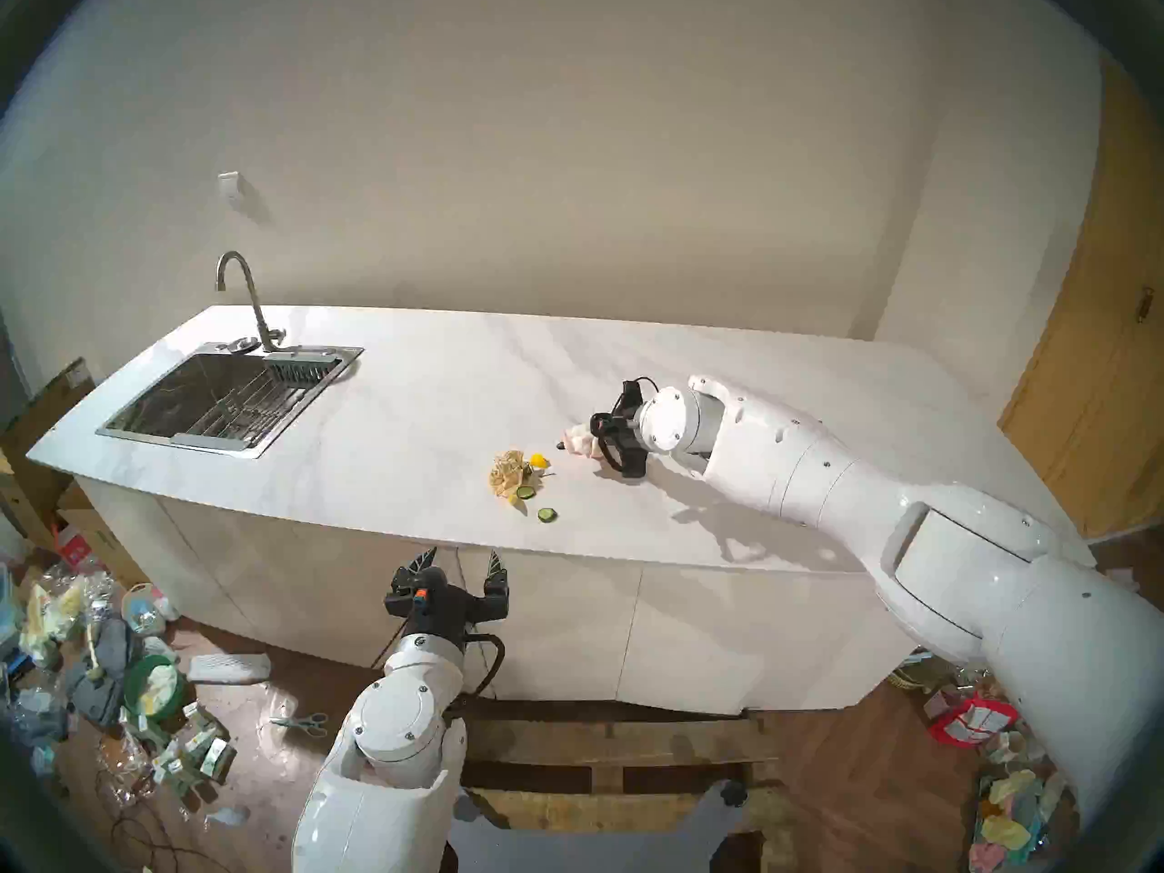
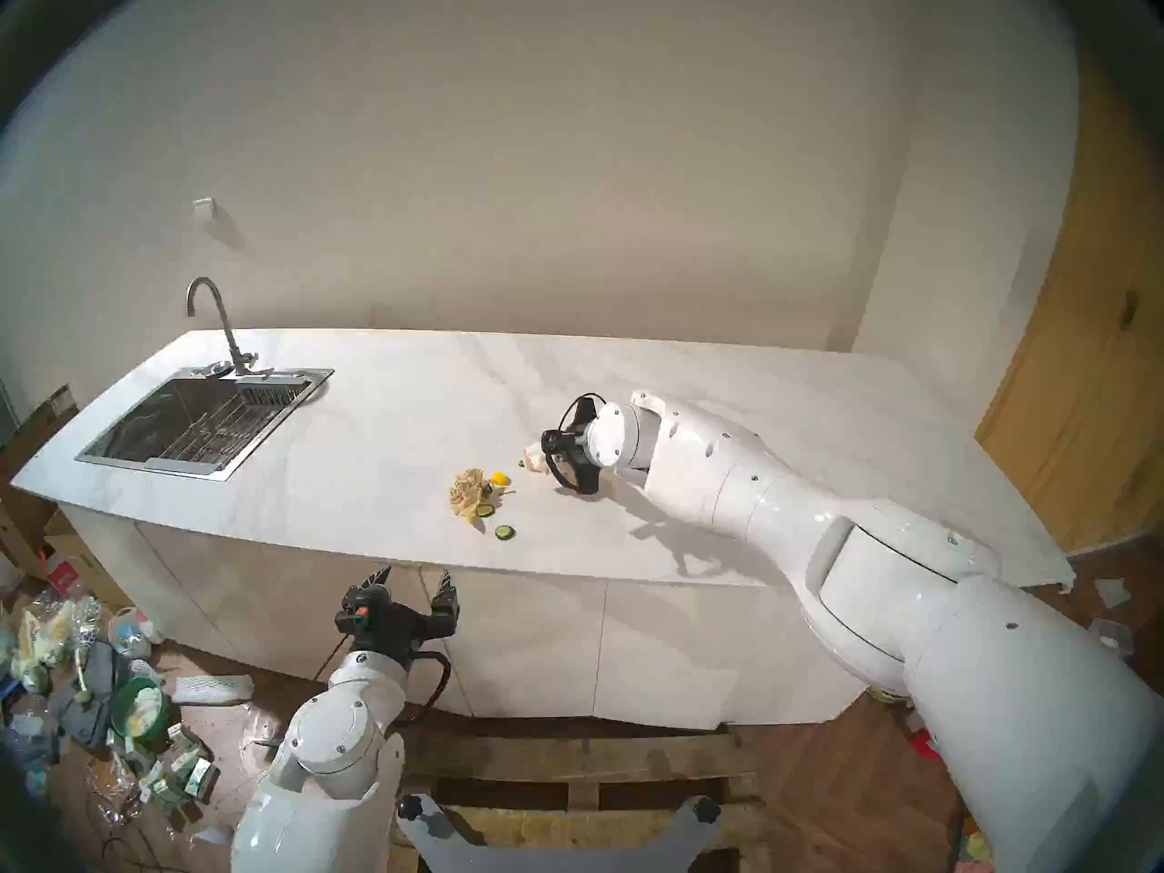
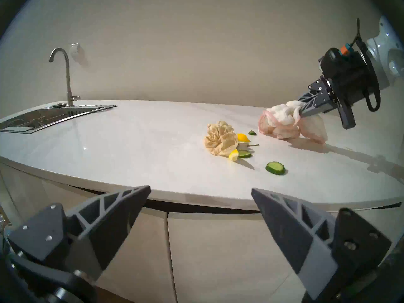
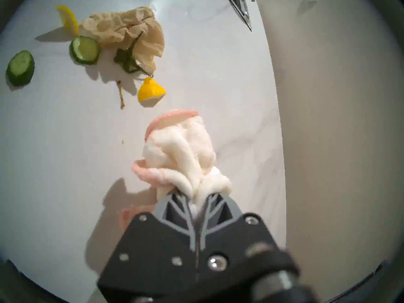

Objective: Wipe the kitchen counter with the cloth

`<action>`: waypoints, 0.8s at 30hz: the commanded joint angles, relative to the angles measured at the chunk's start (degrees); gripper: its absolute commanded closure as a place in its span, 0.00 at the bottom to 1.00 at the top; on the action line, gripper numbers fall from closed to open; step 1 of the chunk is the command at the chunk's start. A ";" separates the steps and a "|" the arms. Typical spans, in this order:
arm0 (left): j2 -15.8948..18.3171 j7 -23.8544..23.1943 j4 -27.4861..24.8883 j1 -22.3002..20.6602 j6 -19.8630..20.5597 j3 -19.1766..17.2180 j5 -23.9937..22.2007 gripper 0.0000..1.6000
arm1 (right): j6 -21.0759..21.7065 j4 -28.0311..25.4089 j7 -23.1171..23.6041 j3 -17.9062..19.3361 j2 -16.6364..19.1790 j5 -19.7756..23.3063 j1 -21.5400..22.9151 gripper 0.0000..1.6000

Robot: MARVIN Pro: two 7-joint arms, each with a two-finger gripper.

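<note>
The kitchen counter is a long white marble-look slab with a steel sink at its left. My right gripper is shut on the cloth, a bunched white terry towel with pink edging that rests on the counter. The cloth also shows in the head view and the left wrist view, just right of the food scraps. My left gripper is open and empty, held in front of the counter's front edge.
A tan paper wad, lemon pieces and cucumber slices lie left of the cloth. A faucet stands behind the sink. Clutter covers the floor at left and right.
</note>
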 commanded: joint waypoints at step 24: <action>0.12 -0.29 -1.57 -0.27 -0.33 0.12 -0.10 0.00 | -2.31 -2.64 4.06 -1.23 -3.79 -0.39 1.96 1.00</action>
